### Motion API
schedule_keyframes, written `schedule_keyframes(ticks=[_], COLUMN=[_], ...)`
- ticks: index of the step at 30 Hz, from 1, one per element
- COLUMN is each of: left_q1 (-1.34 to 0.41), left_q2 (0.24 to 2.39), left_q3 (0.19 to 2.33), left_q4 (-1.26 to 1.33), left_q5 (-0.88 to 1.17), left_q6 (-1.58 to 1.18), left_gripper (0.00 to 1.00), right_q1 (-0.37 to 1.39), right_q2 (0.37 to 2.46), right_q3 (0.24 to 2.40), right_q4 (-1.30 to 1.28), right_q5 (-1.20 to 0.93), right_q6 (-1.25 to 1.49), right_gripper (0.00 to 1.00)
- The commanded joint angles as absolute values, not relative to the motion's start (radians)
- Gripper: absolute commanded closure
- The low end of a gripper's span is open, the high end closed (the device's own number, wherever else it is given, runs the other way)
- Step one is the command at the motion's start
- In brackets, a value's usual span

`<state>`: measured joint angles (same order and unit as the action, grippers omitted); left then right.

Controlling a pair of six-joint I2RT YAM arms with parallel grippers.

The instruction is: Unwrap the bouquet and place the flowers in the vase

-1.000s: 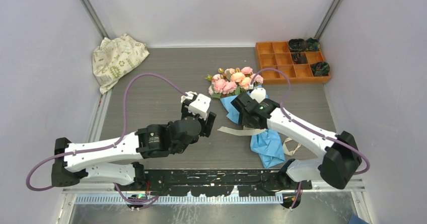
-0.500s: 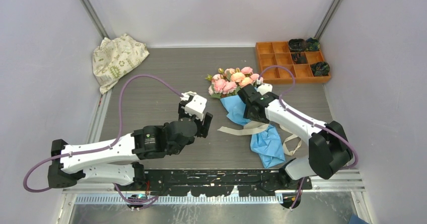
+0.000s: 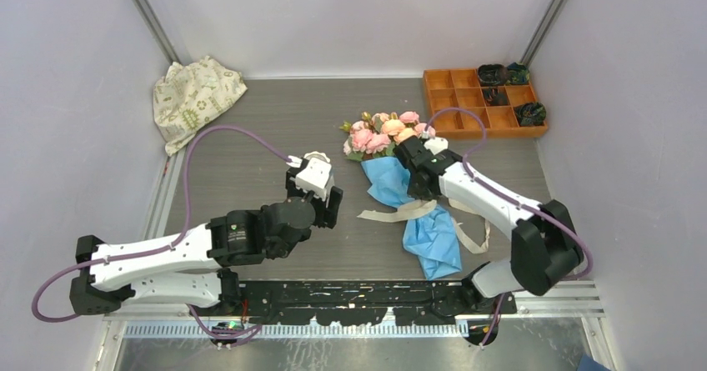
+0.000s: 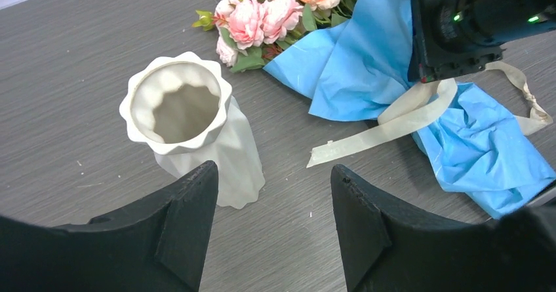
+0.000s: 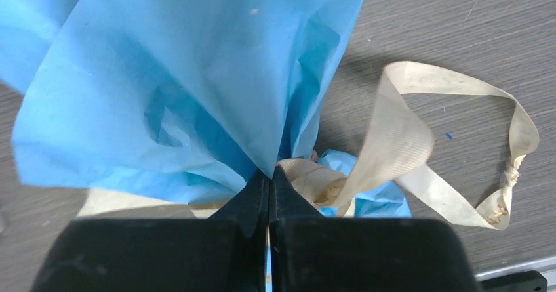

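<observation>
While wrap not yet off, positions taken from vase. Far left of vase: cream cloth (image 3: 193,96), unused. Vase (image 4: 190,125): white, ribbed, upright on bench (image 3: 250,104), mouth empty. Left jaws spread on its near side, gripping nothing, likely waiting to steady it. Right of vase: bouquet (image 3: 385,142) lying flat, pink-peach flowers (image 4: 262,20), blue wrapping paper (image 4: 354,62) splayed, beige ribbon (image 4: 387,125) slack. Right jaws pressed together, pinching paper fold beside ribbon, presumably to peel it. Far right: orange tray (image 3: 467,119).
</observation>
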<state>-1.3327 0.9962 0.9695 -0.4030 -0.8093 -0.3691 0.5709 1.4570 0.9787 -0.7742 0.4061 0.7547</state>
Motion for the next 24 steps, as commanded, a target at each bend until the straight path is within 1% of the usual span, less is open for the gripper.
schedule_keyframes(ticks=[1, 5, 8, 10, 17, 24], left_q1=[-1.331, -1.330, -1.331, -1.330, -1.330, -1.330], left_q2=[0.958, 0.958, 0.964, 0.970, 0.972, 0.991], left_q3=[0.972, 0.980, 0.983, 0.984, 0.985, 0.995], left_q4=[-0.390, -0.385, -0.387, -0.391, -0.394, -0.399], left_q5=[-0.854, -0.855, -0.852, -0.850, -0.854, -0.846], left_q6=[-0.389, -0.382, -0.382, -0.382, -0.381, -0.377], left_gripper=[0.35, 0.35, 0.35, 0.35, 0.35, 0.35], right_q1=[0.602, 0.615, 0.623, 0.627, 0.630, 0.631], right_q2=[1.296, 1.217, 1.200, 1.207, 1.254, 1.327], right_q3=[1.113, 1.207, 1.261, 1.284, 1.294, 1.315], right_q4=[-0.843, -0.873, -0.876, -0.879, -0.858, -0.807], right_q5=[0.411, 0.371, 0.329, 0.315, 0.296, 0.271], right_q6=[0.767, 0.758, 0.749, 0.745, 0.727, 0.699], right_gripper=[0.99, 0.99, 0.96, 0.94, 0.94, 0.88])
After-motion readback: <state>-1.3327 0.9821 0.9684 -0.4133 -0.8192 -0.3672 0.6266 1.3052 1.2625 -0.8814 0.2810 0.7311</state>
